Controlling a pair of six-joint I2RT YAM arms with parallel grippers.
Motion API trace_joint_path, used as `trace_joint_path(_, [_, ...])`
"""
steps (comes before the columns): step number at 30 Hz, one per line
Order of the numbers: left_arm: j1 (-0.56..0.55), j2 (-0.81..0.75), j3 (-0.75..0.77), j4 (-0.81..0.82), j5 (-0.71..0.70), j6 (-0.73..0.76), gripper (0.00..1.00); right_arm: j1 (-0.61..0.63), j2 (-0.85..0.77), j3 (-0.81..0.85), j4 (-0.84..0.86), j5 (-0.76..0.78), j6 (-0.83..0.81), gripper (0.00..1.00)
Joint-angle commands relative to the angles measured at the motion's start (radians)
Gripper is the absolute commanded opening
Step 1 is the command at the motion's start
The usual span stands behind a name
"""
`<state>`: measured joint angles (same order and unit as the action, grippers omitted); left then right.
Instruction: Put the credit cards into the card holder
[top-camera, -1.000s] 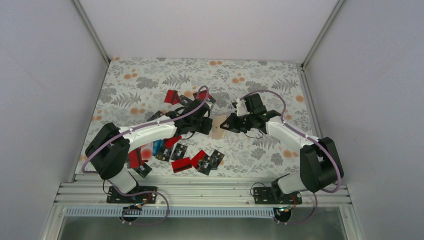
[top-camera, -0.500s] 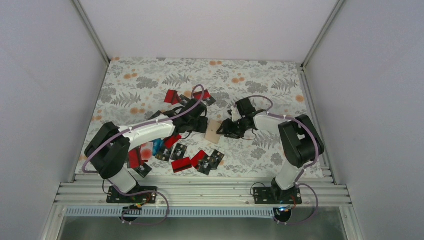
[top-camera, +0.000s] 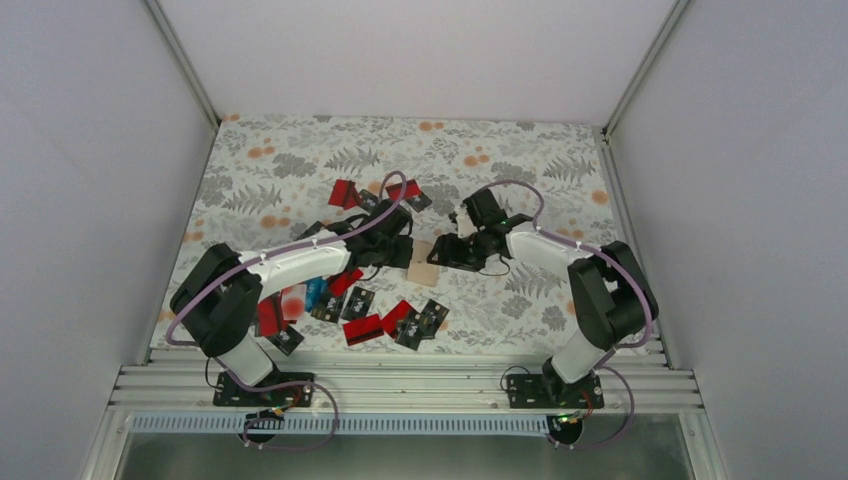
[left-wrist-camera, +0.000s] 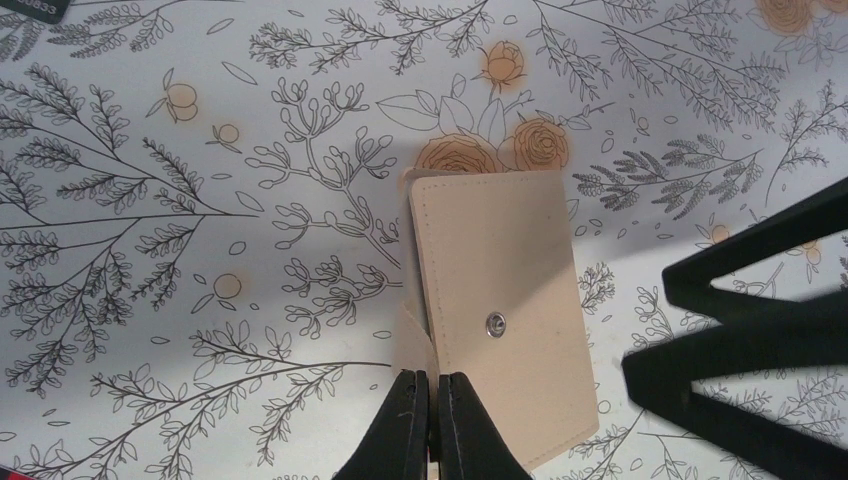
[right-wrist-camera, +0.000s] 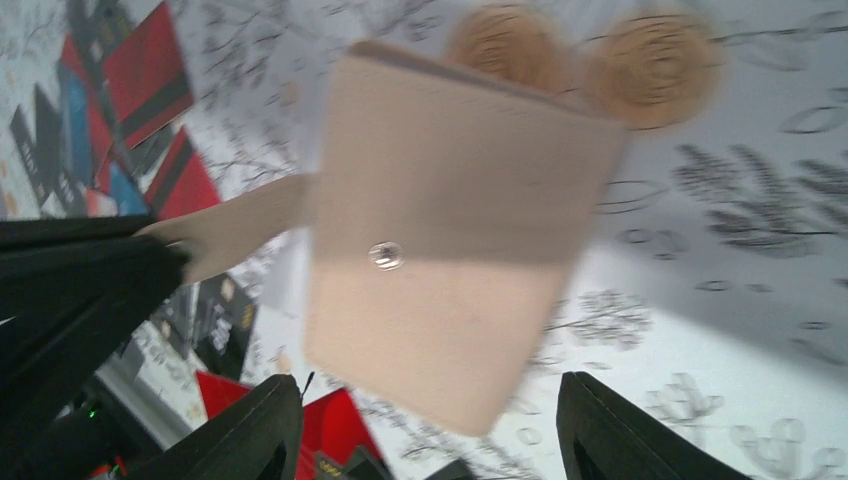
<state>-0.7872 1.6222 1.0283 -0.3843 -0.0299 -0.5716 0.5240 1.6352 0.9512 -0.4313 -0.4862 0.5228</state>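
A floral-print desk (top-camera: 520, 150) with red, black and blue credit cards (top-camera: 380, 320) scattered left of the card holder (left-wrist-camera: 500, 300), their white markings too small to read. The holder lies closed, tan side up, stitched round the edge, with a small metal snap (left-wrist-camera: 494, 322) at its centre. The left jaws are pinched shut on its side flap; the right jaws stand wide apart just right of it — gripping nothing.

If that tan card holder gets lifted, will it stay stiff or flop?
Probably fairly stiff: the card holder looks flat with straight stitched edges. Its thin tab, pinched in the left gripper, looks bendy, so it may swing. Likely light.
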Motion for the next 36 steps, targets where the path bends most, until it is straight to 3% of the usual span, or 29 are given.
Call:
trace_joint_path(1, [0.005,-0.035,0.030,-0.024,0.027,-0.020,0.02,0.068,-0.018,0.044,-0.025,0.004,0.023,0.66])
trace_joint_path(16, [0.004,-0.099,0.067,-0.077,0.046,-0.032,0.02,0.098,0.035,0.099,-0.024,0.047,0.049,0.63])
trace_joint_path(24, [-0.001,-0.107,0.075,-0.077,0.048,-0.036,0.02,0.103,0.084,0.101,-0.013,0.048,0.046,0.56])
trace_joint_path(33, [-0.003,-0.104,0.076,-0.102,0.017,-0.030,0.02,0.104,0.077,0.097,-0.028,0.103,0.044,0.32])
trace_joint_path(36, [-0.003,-0.105,0.068,-0.117,-0.012,-0.028,0.02,0.104,0.058,0.099,-0.045,0.133,0.041,0.30])
